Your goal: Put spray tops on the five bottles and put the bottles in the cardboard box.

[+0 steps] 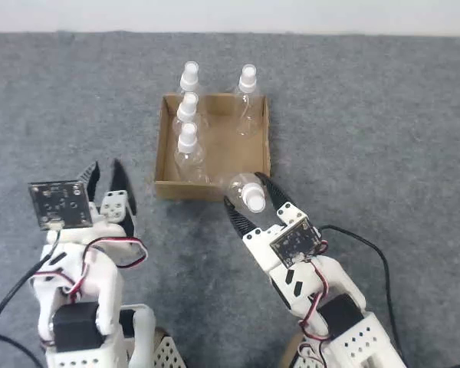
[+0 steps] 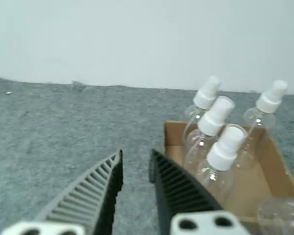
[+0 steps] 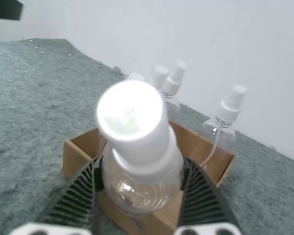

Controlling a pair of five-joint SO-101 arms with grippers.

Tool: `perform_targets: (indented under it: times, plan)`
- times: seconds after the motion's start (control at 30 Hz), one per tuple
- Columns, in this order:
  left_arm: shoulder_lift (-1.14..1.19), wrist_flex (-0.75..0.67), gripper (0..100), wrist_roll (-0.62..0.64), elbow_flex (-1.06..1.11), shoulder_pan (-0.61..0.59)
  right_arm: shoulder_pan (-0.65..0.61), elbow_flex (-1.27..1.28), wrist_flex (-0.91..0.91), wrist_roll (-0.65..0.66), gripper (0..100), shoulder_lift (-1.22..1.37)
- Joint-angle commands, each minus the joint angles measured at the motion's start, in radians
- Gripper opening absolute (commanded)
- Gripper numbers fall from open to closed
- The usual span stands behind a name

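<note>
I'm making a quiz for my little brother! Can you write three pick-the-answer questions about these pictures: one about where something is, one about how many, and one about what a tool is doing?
1. Where is the left tool?
A) Inside the brown cardboard box
B) Over the grey carpet, beside the box
C) Clamped on a bottle

2. How many clear plastic bottles with white spray tops stand upright?
A) Two
B) Four
C) Six

3. What is the right tool doing?
A) It is shut on a bottle
B) It is wide open and empty
C) It holds a loose spray top

Answers:
1 B, since the high view shows it next to the box with nothing between its fingers.
2 B, since four white tops stick up from the box.
3 A, since the right wrist view shows a bottle squeezed between its fingers at the box's near edge.
</note>
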Motion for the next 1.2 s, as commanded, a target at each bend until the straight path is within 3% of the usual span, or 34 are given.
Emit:
perform_targets:
  times: [0.0,0.43,0.6,0.93,1.17]
  plan:
    - [0.017,0.0,3,-0.003,-0.012,-0.026,0.016,0.026,0.007,0.005,0.7,-0.016]
    - [0.017,-0.005,2,-0.003,0.205,-0.135,0.016,0.026,0.047,0.005,0.7,-0.025]
    - [0.017,-0.026,1,-0.002,0.246,-0.229,0.047,0.009,0.05,0.006,0.7,-0.025]
    - [0.017,-0.077,1,0.002,0.289,-0.241,0.104,-0.304,0.354,-0.051,0.6,-0.016]
    - [0.017,-0.077,1,0.002,0.291,-0.241,0.104,-0.477,0.424,-0.049,0.6,0.022]
